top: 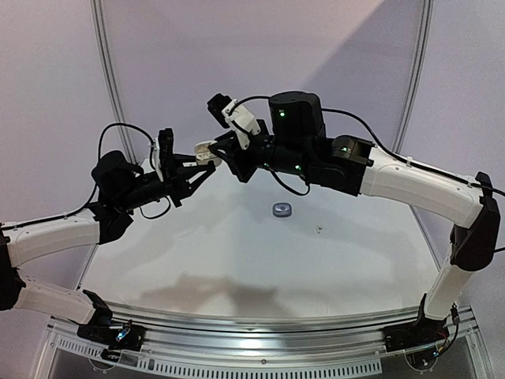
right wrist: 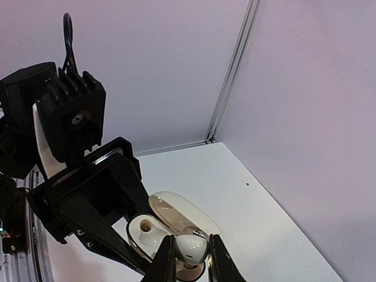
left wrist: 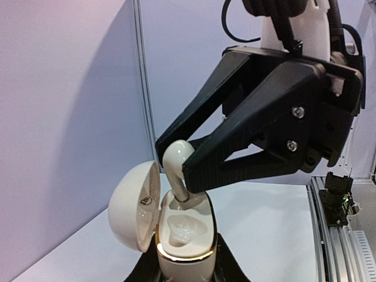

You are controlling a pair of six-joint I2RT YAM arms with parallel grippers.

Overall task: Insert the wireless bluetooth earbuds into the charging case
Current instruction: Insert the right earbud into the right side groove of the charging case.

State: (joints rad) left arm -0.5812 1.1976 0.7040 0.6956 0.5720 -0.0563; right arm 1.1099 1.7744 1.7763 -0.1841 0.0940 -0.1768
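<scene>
While its stem dips into the open white charging case (left wrist: 183, 238), a white earbud (left wrist: 177, 154) is pinched by its head between the fingers of the right gripper (right wrist: 191, 258), directly above the case. The left gripper (left wrist: 185, 269) clamps the case's base, with the lid (left wrist: 135, 207) swung aside. Well below the case, a small dark case (top: 282, 209) lies on the table (top: 237, 260).

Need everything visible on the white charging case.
The white charging case is a glossy, pebble-shaped plastic shell with a gold band at its rim. Its lid is hinged open, with a logo inside. It is held above the table, gripped at its base by the left gripper. One well is empty; the white earbud, pinched by the right gripper, has its stem at the other.
</scene>
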